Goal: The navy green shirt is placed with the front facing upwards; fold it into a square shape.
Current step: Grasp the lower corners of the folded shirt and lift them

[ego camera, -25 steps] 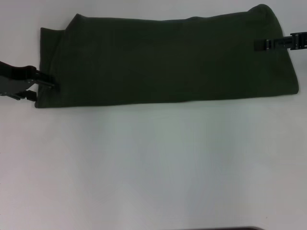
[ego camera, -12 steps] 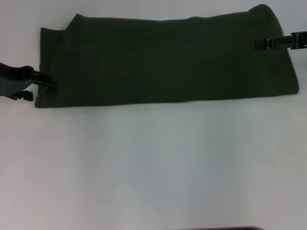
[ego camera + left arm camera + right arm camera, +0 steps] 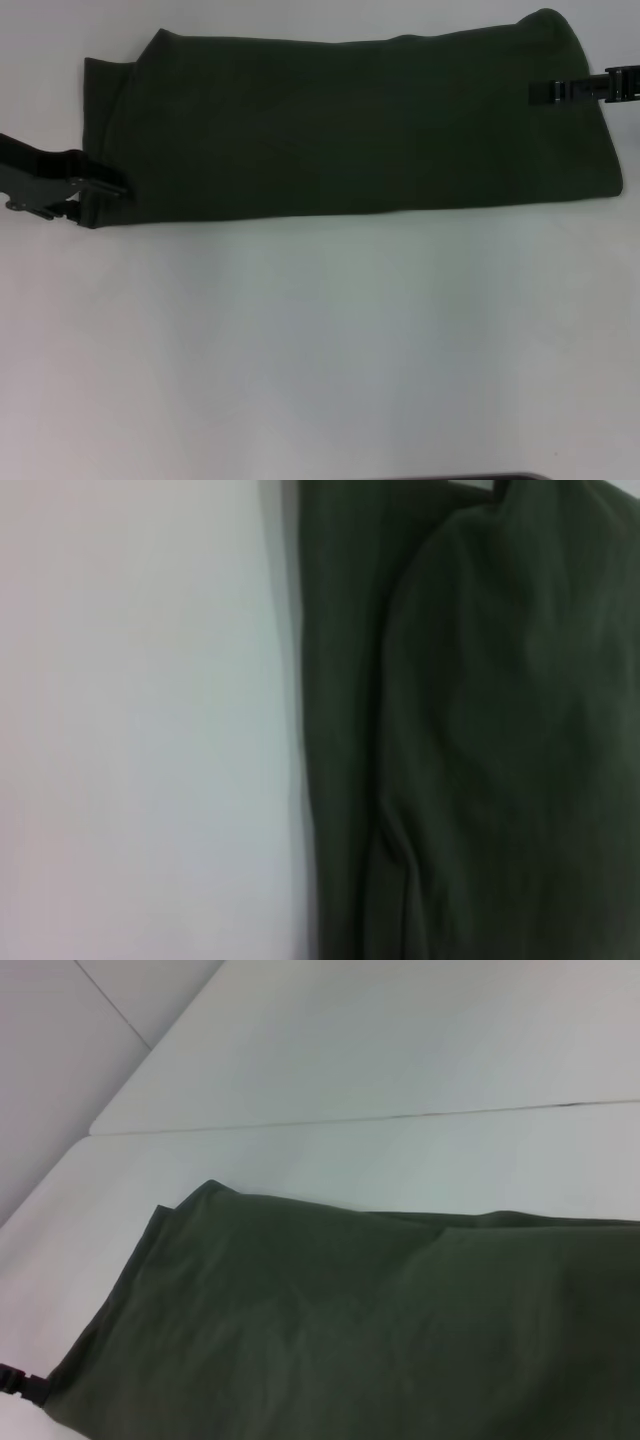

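Where the left gripper [image 3: 112, 186] meets the cloth, its dark fingers [image 3: 100, 184] sit pinched close together on the near left corner of the shirt [image 3: 350, 125], with the fabric edge caught between them and the corner drawn slightly inward. Its black body extends off to the left over the white table [image 3: 320, 340]. Right gripper [image 3: 542, 93]: reaches in from the right edge at the far right end of the shirt, tips lying over the fabric; cannot tell whether those fingers are parted or closed, or whether they hold any cloth. Shirt: folded into a long dark green band lying flat across the far part of the table, running left to right, plain side up, no lettering showing. Left end shows a layered fold with a narrower strip beside a wider panel, also seen in the left wrist view [image 3: 470, 730]. Right wrist view shows the band [image 3: 350, 1330] reaching toward the far left gripper [image 3: 22, 1385].
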Motion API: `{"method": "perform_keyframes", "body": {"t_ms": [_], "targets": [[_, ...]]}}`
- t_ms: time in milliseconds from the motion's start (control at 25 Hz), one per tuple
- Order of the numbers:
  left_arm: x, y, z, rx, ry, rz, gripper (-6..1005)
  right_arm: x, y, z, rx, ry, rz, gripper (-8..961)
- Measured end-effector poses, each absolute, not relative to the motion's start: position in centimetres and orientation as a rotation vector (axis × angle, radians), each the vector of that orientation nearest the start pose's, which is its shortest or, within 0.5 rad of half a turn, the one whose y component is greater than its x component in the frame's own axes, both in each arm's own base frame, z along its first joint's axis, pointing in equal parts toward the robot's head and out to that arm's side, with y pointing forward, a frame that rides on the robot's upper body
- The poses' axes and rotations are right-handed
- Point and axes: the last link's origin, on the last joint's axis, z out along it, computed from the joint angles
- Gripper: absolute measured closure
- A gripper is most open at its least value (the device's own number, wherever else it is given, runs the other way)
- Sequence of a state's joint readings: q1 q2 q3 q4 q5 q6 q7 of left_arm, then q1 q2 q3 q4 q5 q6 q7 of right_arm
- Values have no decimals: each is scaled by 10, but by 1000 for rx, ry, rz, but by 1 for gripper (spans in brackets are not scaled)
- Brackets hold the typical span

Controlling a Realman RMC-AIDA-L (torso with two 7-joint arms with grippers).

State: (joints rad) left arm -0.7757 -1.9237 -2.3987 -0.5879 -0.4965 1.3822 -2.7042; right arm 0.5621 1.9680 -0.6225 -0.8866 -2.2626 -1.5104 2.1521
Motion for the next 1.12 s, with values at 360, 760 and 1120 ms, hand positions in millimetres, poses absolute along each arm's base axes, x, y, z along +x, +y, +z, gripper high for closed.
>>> {"method": "perform_keyframes", "body": {"t_ms": [360,760,1120], "targets": [[-295,388,34,-2006,-1933,111,218,287,365,84,-2370,1364,398,27],[-295,389,33,-1999,-1936,105,219,287,364,86,-2364,1374,418,27],[-286,390,26,-2027,-1943,97,218,286,364,87,-2366,1376,427,27]]}}
